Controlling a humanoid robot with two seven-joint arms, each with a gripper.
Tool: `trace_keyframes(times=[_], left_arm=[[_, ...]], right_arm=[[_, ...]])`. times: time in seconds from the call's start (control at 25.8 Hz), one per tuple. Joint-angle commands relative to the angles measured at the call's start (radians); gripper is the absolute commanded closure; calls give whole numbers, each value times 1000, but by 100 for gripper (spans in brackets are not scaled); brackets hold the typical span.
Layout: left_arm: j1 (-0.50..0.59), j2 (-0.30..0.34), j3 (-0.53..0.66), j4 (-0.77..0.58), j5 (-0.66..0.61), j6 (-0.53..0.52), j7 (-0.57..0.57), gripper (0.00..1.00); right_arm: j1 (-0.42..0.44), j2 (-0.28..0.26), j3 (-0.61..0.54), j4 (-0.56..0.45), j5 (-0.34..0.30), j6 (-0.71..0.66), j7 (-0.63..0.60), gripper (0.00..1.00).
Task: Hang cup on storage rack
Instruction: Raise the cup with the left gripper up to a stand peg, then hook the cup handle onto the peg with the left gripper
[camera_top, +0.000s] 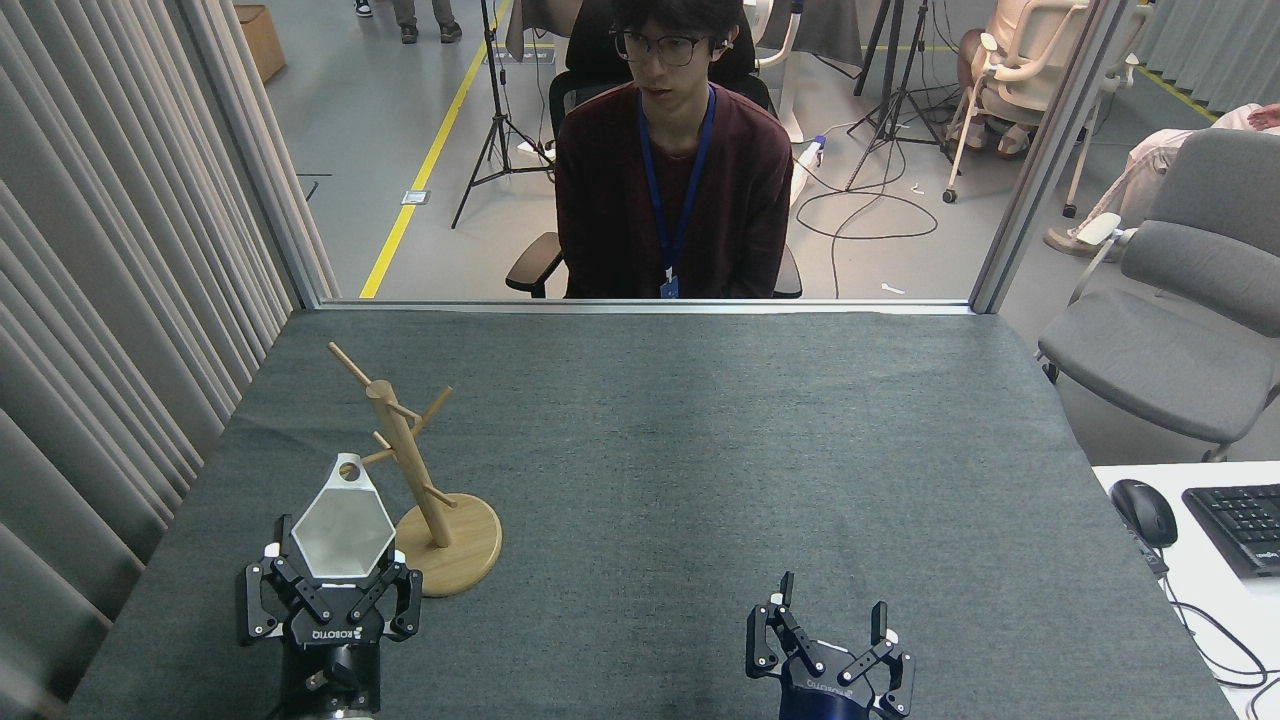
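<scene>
Left pincer (332, 585) is letting go of the cup (343, 522) beside the storage rack (425, 495); right pincer (828, 642) hovers, fingers apart.

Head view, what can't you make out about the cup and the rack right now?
- Cup: its base, hidden inside the left gripper.
- Rim tab hole: whether a peg of the storage rack has entered it; too small to tell.
- Rack's disc base: near-left edge, hidden by the left gripper.
</scene>
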Motion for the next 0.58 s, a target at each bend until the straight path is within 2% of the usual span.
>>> trace_keyframes(times=[0.0,0.12,0.43,0.54], left_arm=[[9,1,-5,-10,3,-5,0,0],[9,1,-41,-10,3,-5,0,0],[9,2,-51,-10,4,-5,0,0],[20,5,-51,-16,53,-9,0,0]], right_arm=[[-1,1,0,2,0,0,5,2],[-17,-2,0,2,-2,0,5,2],[-24,-2,-1,2,-3,-8,6,2],[-23,-2,-1,3,-5,-11,6,2]])
